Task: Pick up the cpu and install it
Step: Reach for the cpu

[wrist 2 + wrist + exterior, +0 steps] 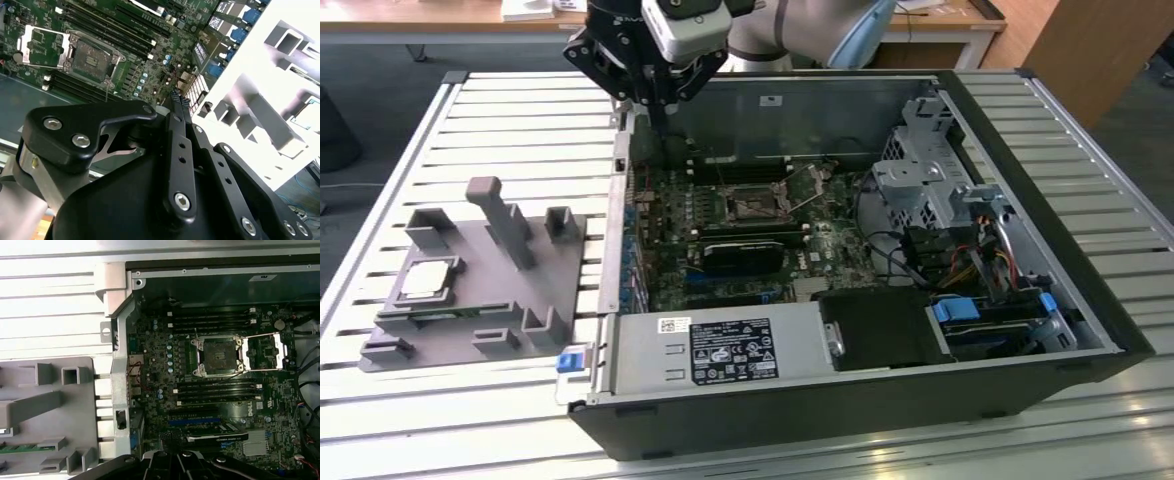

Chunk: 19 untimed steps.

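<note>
The cpu (430, 280), a small silver-grey square, lies flat on the grey holder tray (467, 320) at the exterior view's left, outside the computer case; its edge also shows in the second wrist view (306, 113). My gripper (654, 112) hangs high over the case's rear left corner, far from the cpu, with its fingers closed together and nothing between them (177, 99). On the motherboard the square socket (754, 206) stands uncovered, its metal load plate (265, 353) swung open beside it in both wrist views (42, 47).
The open computer case (1067, 330) takes up the middle and right of the slatted table (520, 110). Inside are a black card (747, 250), a drive cage (927, 180) and loose cables (961, 265). Upright posts (500, 220) rise from the holder tray.
</note>
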Available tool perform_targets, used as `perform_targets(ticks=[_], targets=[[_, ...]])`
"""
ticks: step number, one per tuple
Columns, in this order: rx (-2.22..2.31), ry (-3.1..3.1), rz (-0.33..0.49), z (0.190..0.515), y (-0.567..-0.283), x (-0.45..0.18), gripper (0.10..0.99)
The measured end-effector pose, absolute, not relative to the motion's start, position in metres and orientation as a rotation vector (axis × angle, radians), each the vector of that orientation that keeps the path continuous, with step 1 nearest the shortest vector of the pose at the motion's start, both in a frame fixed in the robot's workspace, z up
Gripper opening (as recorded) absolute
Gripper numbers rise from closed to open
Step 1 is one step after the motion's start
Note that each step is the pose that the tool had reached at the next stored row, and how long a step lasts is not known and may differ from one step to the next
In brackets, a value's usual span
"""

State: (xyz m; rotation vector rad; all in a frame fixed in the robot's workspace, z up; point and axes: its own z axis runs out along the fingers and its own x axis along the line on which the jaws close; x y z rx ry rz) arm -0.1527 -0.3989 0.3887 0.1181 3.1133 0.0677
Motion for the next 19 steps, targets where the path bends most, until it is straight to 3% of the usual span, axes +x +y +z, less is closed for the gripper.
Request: perform_targets(ticks=[19], targets=[[0.118,3.114,0.068,0.387,-0.399,-0.165,0.106]])
